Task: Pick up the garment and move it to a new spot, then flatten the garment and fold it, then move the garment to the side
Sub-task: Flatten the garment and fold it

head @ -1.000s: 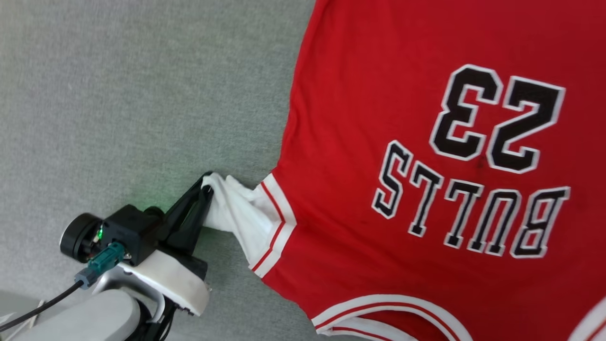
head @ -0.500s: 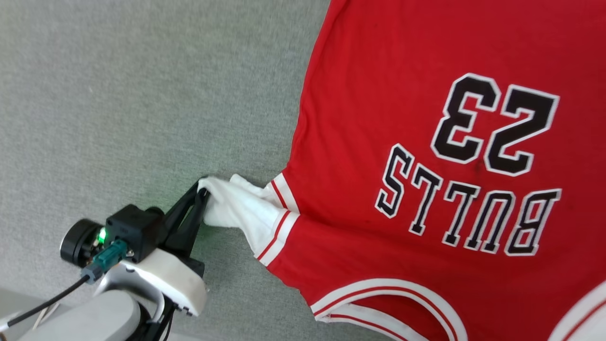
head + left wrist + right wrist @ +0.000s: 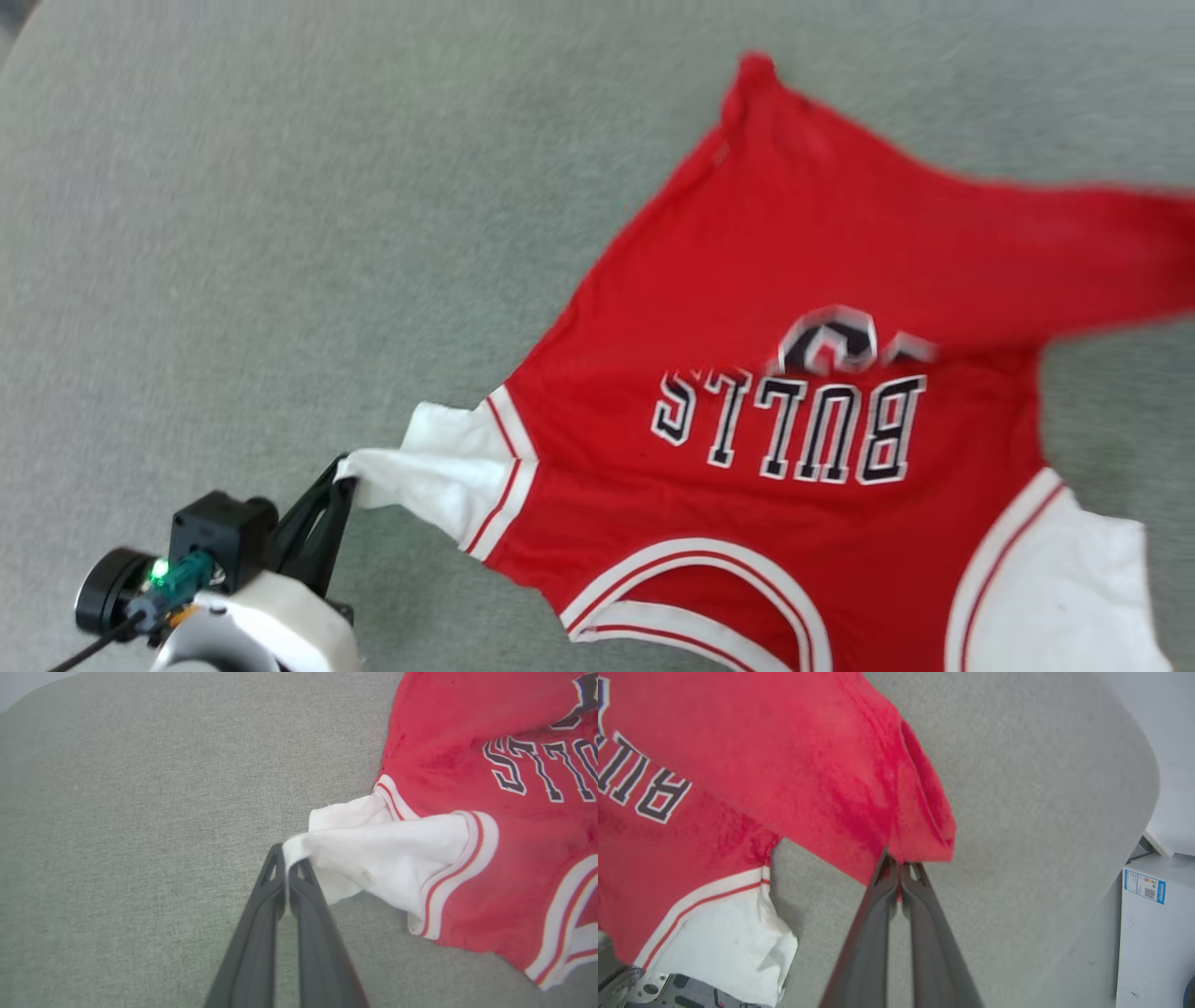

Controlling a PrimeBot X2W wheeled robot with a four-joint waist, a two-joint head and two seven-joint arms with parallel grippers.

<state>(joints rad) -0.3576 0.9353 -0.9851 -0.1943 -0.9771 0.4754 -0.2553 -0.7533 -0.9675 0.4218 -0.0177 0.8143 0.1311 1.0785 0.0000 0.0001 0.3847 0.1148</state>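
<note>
Head view has the garment (image 3: 794, 280) lying front-up on the grey cloth surface (image 3: 233, 233). Its black "BULLS" lettering (image 3: 794, 425) reads upside down and serves as the mark for everything else. Out past the S end of the lettering, the left gripper (image 3: 341, 471) has its two dark fingers pressed together on the outer edge of one white sleeve (image 3: 439, 467), which is drawn taut toward it. The left wrist view confirms the pinch, with cloth caught right at the tips. On the side of the lettering away from the collar (image 3: 700, 597), the red body is raised and blurred, and it drapes over the number (image 3: 840, 341) so that just a part peeks out. The right wrist view shows the right gripper (image 3: 899, 861) closed tight on a corner of red hem that seems lifted off the surface. The B end of the lettering sits off to one side there, and the other white sleeve (image 3: 724, 947) lies crumpled on the collar side of it. As a judgement, the garment is gripped at two points and partly in the air, so this reads as the picking-up and moving stage, or the spreading that follows it. Nothing looks flattened yet, there is no neat fold, and the final shift to the side is not yet done.
</note>
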